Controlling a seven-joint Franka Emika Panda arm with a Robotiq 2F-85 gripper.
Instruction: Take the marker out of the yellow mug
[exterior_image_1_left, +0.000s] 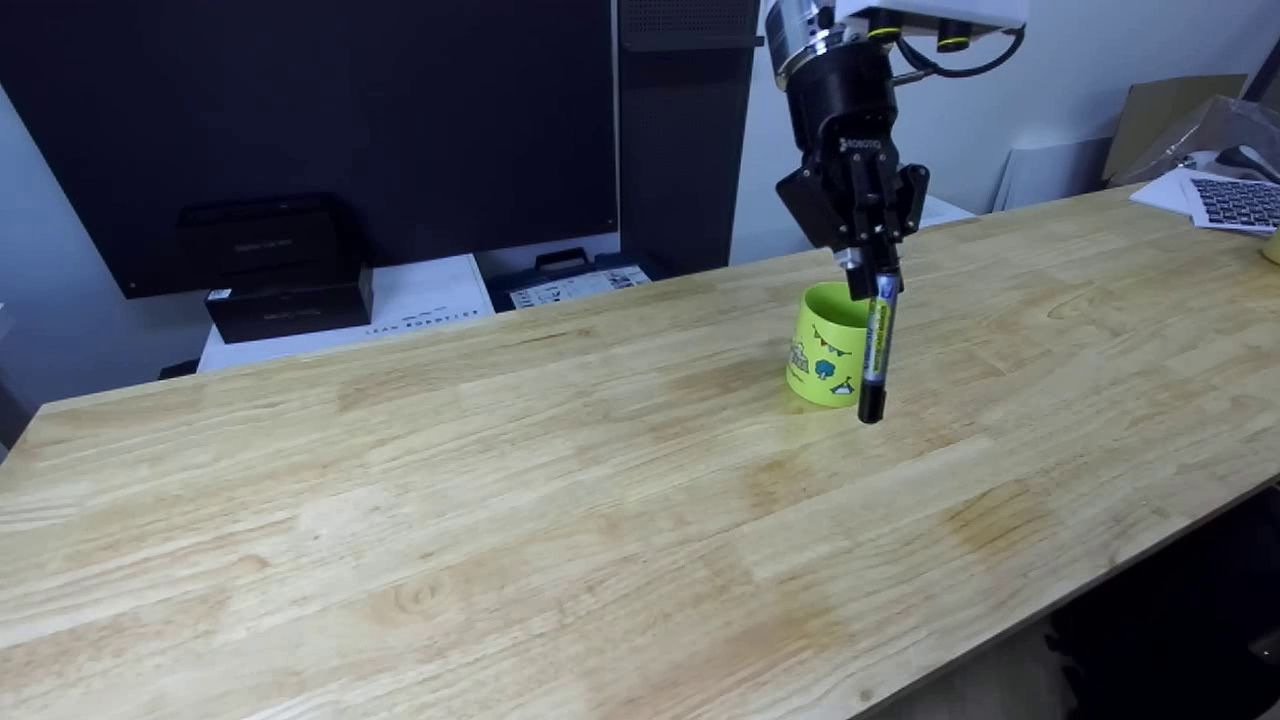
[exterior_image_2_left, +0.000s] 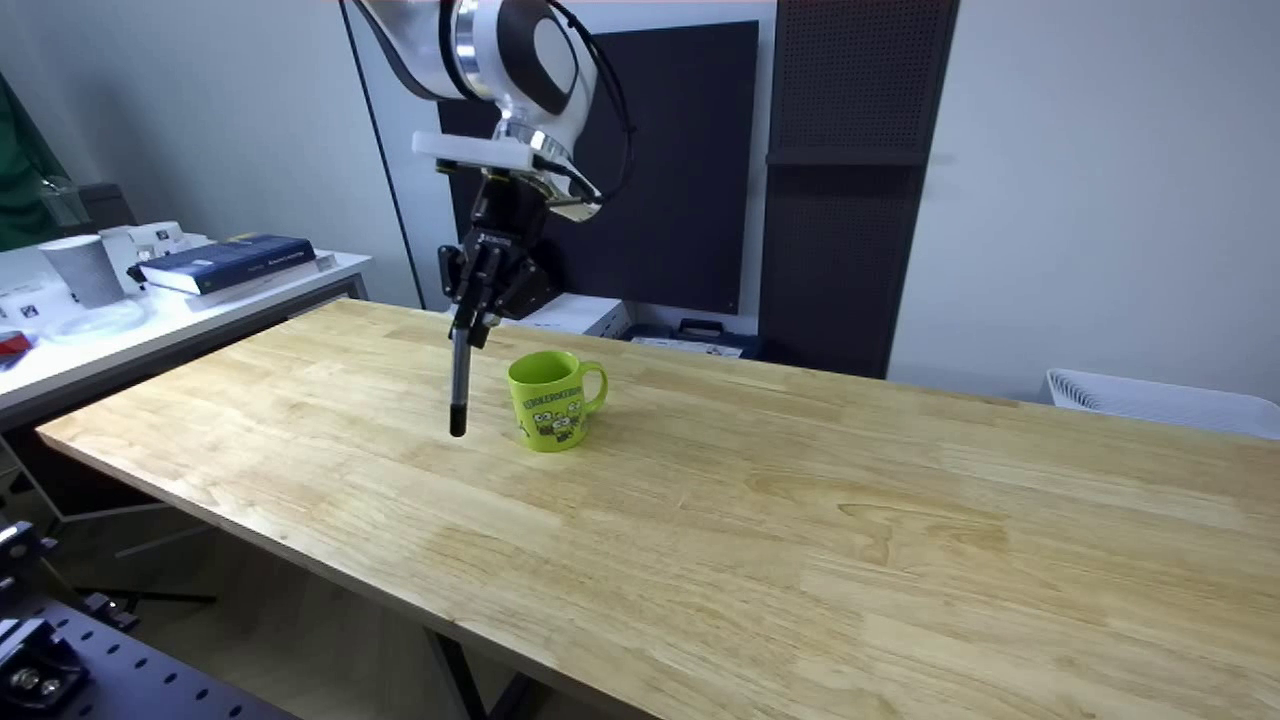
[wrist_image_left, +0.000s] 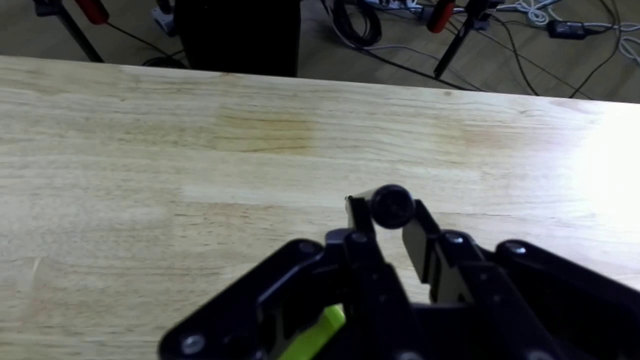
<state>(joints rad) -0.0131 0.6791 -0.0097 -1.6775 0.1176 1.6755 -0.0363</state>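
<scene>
Marker (exterior_image_1_left: 877, 343): slim, grey barrel, yellow-and-blue label, black lower end; leaning slightly off upright.
Claw (wrist_image_left: 391, 213): pinching the marker by its dark upper end.
Yellow mug (exterior_image_2_left: 548, 408): upright on the tabletop (exterior_image_2_left: 820, 540); marker outside it, at its nine o'clock in an exterior view.

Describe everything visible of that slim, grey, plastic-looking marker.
The slim, grey, cylindrical, plastic-looking marker carries a yellow and bluish printed label, too small to read, and has a black lower end. Black jaws are closed on it near its top; its round, dark upper end shows between them. It points down, slightly tilted, outside and apart from the yellow-green, cylindrical, ceramic-looking mug, and appears to hang above the light wooden table.
</scene>
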